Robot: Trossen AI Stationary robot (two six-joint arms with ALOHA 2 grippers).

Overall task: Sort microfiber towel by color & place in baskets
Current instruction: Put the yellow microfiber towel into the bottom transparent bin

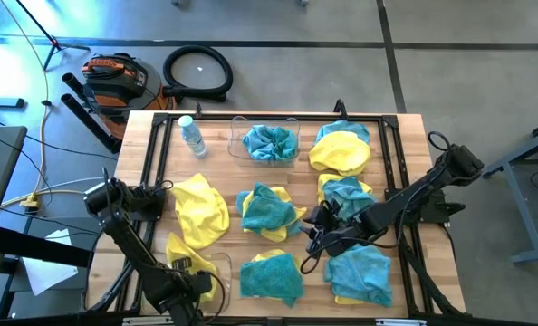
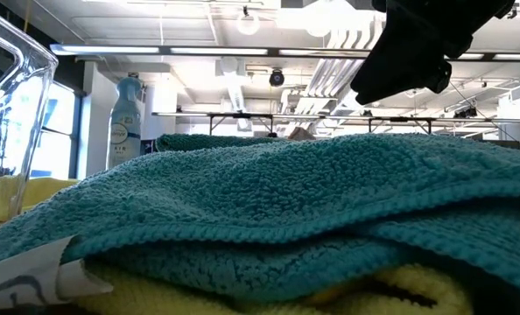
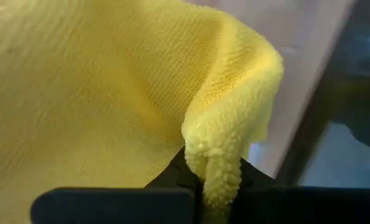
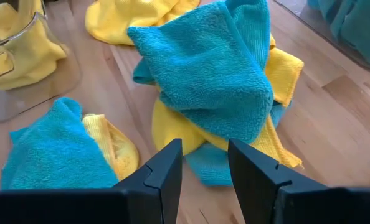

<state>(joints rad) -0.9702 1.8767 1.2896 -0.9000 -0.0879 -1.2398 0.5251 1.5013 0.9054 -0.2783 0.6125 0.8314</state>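
Teal and yellow microfiber towels lie in heaps across the table. The far basket [image 1: 264, 145] holds teal towels. The near-left basket [image 1: 216, 272] holds a yellow towel [image 1: 180, 252], and my left gripper [image 1: 193, 270] is shut on that towel there. My right gripper [image 1: 311, 241] is open and hovers just right of the centre heap, a teal towel [image 4: 210, 81] lying on yellow ones [image 4: 172, 124]. Its fingers touch nothing. In the low view a teal towel [image 2: 269, 201] lying on a yellow one fills the foreground. My left gripper [image 3: 213, 199] pinches a folded edge [image 3: 213, 165] of the yellow towel between its two fingers. The fold bulges up out of the jaws, and the rest of the cloth [image 3: 85, 93] spreads out slack beyond them.
A light-blue and white air freshener bottle [image 1: 192, 136] stands near the far-left corner. More towels lie at the right: a yellow one [image 1: 340, 152], teal on yellow [image 1: 346, 195], and teal [image 1: 358, 272]. Another teal towel [image 1: 271, 274] lies near the front, and a big yellow one [image 1: 201, 206] at the left.
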